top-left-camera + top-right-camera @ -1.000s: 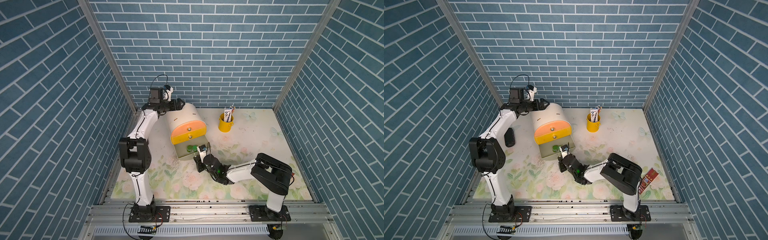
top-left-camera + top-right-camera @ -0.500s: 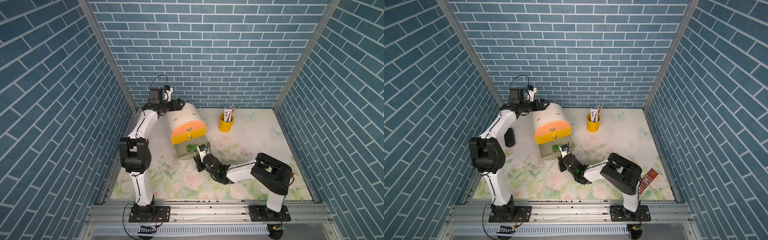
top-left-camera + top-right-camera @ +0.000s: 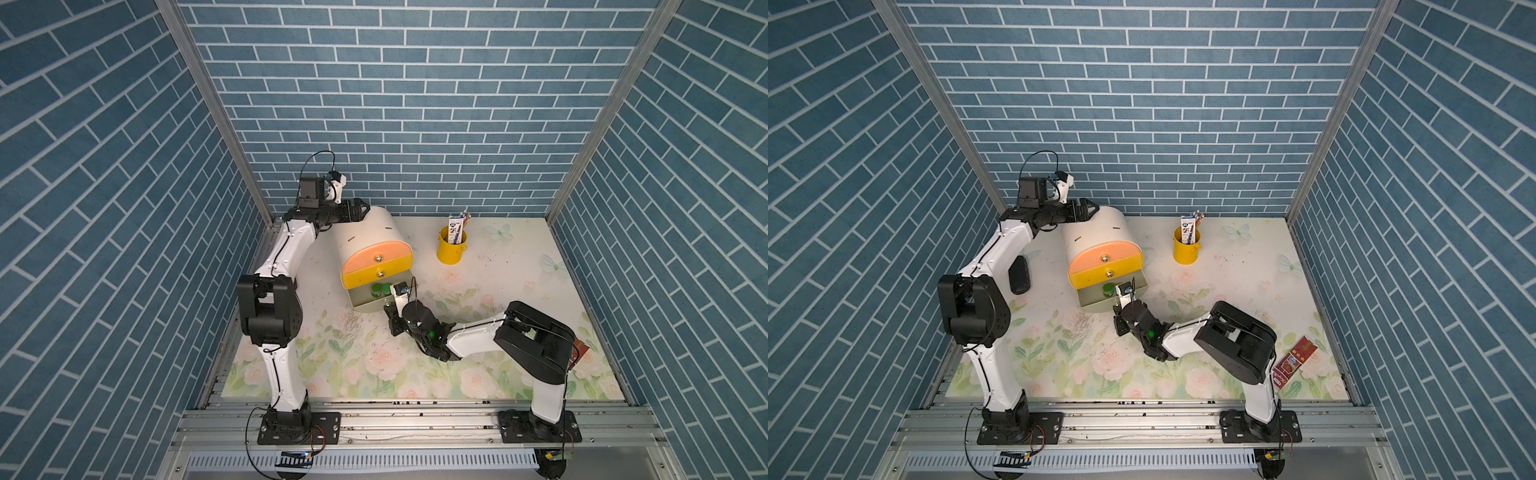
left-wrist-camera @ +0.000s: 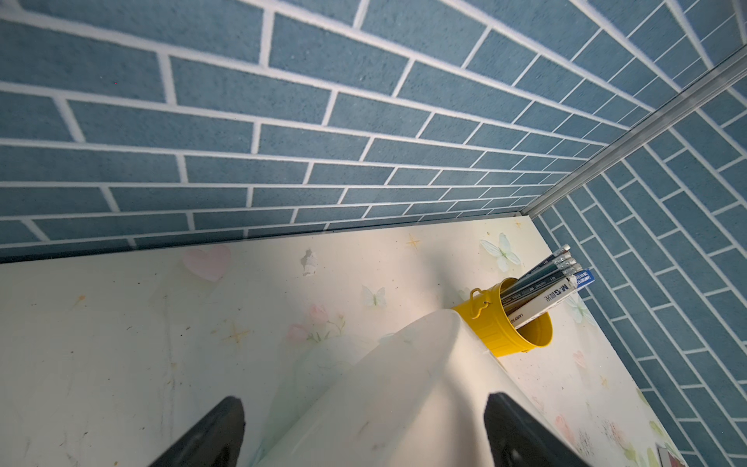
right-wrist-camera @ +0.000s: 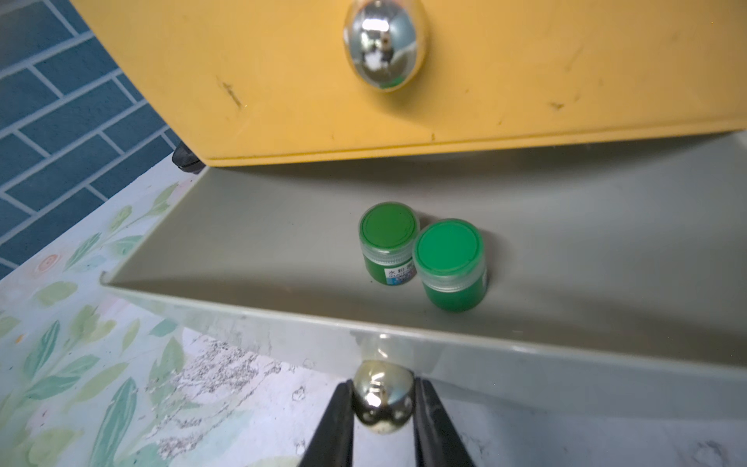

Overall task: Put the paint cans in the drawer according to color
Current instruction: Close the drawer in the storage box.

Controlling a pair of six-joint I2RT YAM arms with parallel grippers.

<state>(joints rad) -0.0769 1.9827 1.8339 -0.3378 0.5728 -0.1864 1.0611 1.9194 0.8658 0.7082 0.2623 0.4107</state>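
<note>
Down at the foot of the cabinet [image 3: 374,241], the grey bottom drawer [image 5: 262,242] is pulled out over the flowered counter [image 3: 498,291], and inside it sit the greens. One green-lidded paint can [image 5: 389,228] shows a label, and a second green-lidded can [image 5: 448,247] is pressed right against it. Both are upright on the drawer floor, roughly mid-drawer.

The right arm [image 3: 469,345] lies low across the counter, and the right jaws are pinched tight on the bottom knob [image 5: 382,398] at the drawer's front, one black finger on each side of it. Just above, the yellow drawer [image 5: 525,81] is pushed in flush, its own shiny knob [image 5: 384,44] untouched, and the peach drawer [image 3: 376,252] on top is closed too.

Up at the back, the left arm [image 3: 286,249] reaches over, and the left jaws are spread wide, straddling the cabinet's rounded cream rear. Whether either finger actually presses on it, I can't tell.

Off near the back wall stands a yellow bucket [image 3: 451,249] stuffed with pencils, well apart from the cabinet. A red packet [image 3: 1296,361] lies by the right arm's base.
</note>
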